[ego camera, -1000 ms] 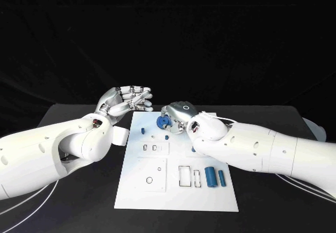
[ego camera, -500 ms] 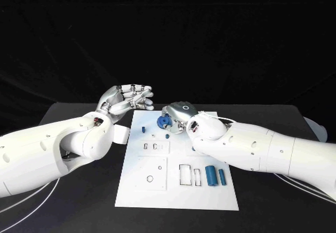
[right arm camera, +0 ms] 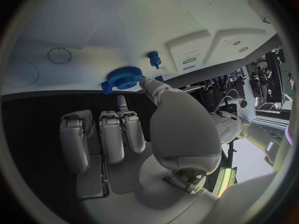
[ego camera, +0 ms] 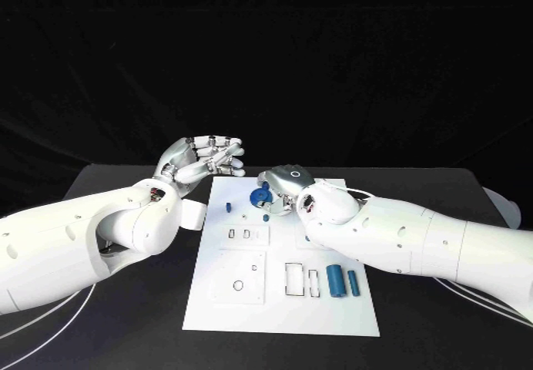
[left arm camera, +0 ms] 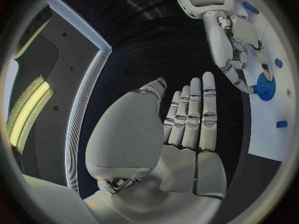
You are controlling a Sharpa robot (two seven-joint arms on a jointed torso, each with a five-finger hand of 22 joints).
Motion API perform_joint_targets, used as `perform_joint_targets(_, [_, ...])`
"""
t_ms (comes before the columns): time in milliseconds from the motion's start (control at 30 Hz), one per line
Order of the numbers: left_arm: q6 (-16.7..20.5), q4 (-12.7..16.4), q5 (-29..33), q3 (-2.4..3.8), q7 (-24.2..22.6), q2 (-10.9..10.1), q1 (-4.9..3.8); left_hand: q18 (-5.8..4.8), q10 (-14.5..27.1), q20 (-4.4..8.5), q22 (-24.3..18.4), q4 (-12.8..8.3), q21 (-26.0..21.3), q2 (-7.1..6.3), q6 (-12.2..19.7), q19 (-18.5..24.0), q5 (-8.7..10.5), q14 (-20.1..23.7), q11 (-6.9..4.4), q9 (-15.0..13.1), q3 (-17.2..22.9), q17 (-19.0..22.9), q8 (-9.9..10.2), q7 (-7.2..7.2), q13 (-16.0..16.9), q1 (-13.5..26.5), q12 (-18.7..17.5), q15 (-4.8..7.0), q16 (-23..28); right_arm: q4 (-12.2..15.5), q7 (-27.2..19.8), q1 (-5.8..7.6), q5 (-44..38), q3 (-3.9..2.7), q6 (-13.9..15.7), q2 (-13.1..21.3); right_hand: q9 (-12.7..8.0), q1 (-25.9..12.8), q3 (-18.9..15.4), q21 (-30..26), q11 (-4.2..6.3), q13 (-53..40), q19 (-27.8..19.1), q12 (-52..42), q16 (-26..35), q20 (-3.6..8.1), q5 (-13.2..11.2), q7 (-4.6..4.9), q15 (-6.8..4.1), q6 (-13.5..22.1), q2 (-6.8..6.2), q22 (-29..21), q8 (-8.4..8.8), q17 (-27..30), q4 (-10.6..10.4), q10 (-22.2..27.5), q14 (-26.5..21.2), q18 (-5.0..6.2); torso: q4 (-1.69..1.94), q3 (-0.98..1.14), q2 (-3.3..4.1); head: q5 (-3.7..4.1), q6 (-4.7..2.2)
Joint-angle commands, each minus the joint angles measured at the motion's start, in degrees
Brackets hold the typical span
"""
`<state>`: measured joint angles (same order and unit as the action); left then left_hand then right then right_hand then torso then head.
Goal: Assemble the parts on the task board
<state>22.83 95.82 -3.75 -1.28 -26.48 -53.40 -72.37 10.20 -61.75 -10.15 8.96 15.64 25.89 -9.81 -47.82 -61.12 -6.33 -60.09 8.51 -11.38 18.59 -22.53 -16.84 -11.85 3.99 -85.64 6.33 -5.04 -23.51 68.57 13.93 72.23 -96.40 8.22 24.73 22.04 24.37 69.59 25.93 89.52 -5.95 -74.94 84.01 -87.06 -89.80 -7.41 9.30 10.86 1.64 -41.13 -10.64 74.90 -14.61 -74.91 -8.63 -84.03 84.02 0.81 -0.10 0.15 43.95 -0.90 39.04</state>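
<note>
While my right hand [ego camera: 284, 182] pinches the gear [right arm camera: 124, 77] over the board [ego camera: 256, 297], my left hand [ego camera: 203, 159] hovers empty, fingers apart.

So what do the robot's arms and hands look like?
Both arms are fat, smooth white shells with small dark screw dots. Each ends in a shiny silver metal hand with jointed fingers: the left hand and the right hand, which has a small ring mark on its back. Thin white cables trail beside the arms.
</note>
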Motion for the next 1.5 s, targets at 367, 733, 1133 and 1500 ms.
perform_joint_targets(367, [-0.9, -0.3, 0.1, 0.05, -0.5, 0.0, -0.09, 0.2, -0.1, -0.06, 0.0, 0.0, 0.2, 0.16, 0.3, 0.1, 0.4, 0.2, 0.11, -0.1, 0.4, 0.0, 0.3, -0.13, 0.0, 0.1, -0.3, -0.2, 0.4, 4.4, -4.8, 0.23, 5.2, -0.18, 9.5, 4.9, 0.1, -0.7, -0.2, 0.0, -0.3, -12.0, 5.5, -0.3, -0.2, -0.52, 1.6, 0.25, 0.36, -1.7, 0.52, 14.2, 0.06, -15.1, -1.0, -3.1, 6.0, -0.59, -0.16, 0.04, -0.14, -0.19, -0.29])
perform_joint_targets(733, [-1.1, -0.8, 0.1, 0.04, -0.6, -0.1, -0.09, 0.19, -0.4, -0.08, 0.1, 0.1, 0.3, 0.17, 0.1, 0.1, 0.42, 0.3, 0.04, -0.2, 0.5, -0.2, 0.2, 0.01, 0.0, 0.1, -0.3, -0.19, 0.4, 9.6, -21.0, 3.56, 28.0, -0.67, 0.8, 17.0, 0.2, 3.9, 1.6, -1.3, 0.13, -11.1, 4.4, 0.5, -0.2, -0.1, 1.8, -0.24, -0.18, -3.5, 0.78, 12.2, 0.25, -15.1, 2.2, -2.2, 6.0, -0.06, -1.05, 0.03, -0.72, 0.3, -1.27])
perform_joint_targets(1133, [-1.6, -1.8, 0.1, 0.02, -0.6, 0.6, -0.06, 0.21, -3.1, 0.01, 0.0, 0.2, 0.3, -0.03, -1.3, 0.7, 0.47, 0.3, -0.64, -0.6, 1.1, -1.2, -0.3, 0.65, 0.3, 0.2, 0.3, 0.14, 0.7, 7.7, -27.6, 2.79, 34.2, -0.72, -4.6, 26.2, 0.1, 5.7, 1.8, -1.5, 0.93, -10.9, 4.2, 0.6, -0.2, 0.63, 2.0, -1.03, -0.96, -4.3, -0.36, 11.9, 0.65, -15.1, 4.1, -2.1, 6.0, 0.0, -1.95, 0.64, -1.41, 0.04, -0.55])
perform_joint_targets(1500, [-2.6, -2.2, 0.0, -0.02, -0.4, 0.8, -0.04, 0.24, -3.1, -1.86, -2.7, 0.4, -4.5, -0.65, -1.0, 5.6, 0.49, 1.9, -0.38, -0.9, 3.0, -1.1, 0.2, 0.96, -0.1, 0.2, -1.8, -0.72, 4.6, 4.7, -26.8, 0.61, 31.8, -0.72, -4.7, 27.2, -0.2, 6.3, 2.1, -1.5, 0.38, -10.8, 4.2, 0.8, -0.2, 0.41, 2.4, -0.32, -0.46, -2.9, -0.31, 11.9, 1.92, -15.1, 4.7, -2.0, 6.0, 0.01, -2.0, 0.93, -1.47, 0.01, -0.43])
